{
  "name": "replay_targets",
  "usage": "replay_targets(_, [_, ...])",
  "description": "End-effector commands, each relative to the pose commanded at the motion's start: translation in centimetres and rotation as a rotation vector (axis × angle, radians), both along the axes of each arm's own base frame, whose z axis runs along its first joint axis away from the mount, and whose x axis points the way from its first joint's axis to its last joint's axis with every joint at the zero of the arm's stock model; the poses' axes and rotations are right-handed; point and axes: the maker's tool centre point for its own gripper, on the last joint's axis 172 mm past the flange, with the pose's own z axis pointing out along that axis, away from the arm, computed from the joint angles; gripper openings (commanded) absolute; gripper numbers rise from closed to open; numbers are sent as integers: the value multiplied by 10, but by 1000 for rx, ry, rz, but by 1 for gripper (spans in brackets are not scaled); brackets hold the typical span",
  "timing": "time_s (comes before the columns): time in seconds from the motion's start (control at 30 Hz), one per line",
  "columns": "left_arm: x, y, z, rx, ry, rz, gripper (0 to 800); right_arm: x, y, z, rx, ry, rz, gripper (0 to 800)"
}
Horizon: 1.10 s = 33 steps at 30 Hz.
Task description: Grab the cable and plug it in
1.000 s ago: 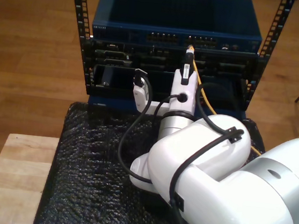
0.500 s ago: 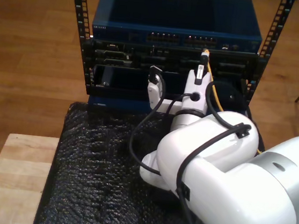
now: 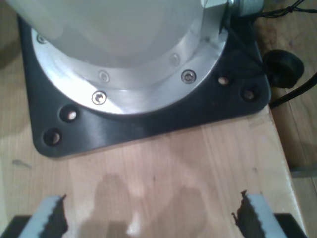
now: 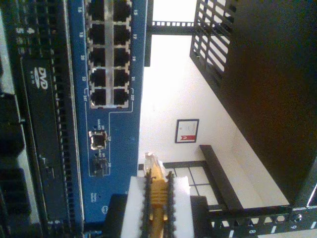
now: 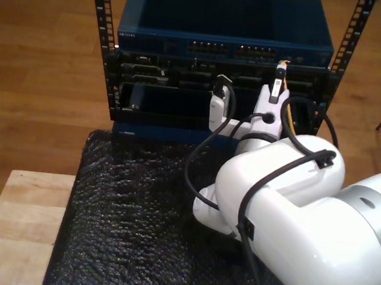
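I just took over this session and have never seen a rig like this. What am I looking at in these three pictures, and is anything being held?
The exterior view looks from above and behind at a big white robot arm reaching toward a rack of network gear. The arm stands over a black bubbly mat, with a wooden table at the exterior view's left.

The second wrist view rides on that arm. My second gripper has its jaws shut on the yellow cable, whose clear plug points toward the blue switch and its rows of empty ports. The plug is not in a port yet.

The first wrist view rides on the other arm. My first gripper has its jaws apart, holding nothing, above bare wood, facing a black base plate.
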Motion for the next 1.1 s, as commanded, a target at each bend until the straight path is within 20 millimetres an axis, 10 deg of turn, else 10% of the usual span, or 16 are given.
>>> replay_targets(1.1, [0,0,0,0,0,0,800,26,-6,-7,50,9,106,0])
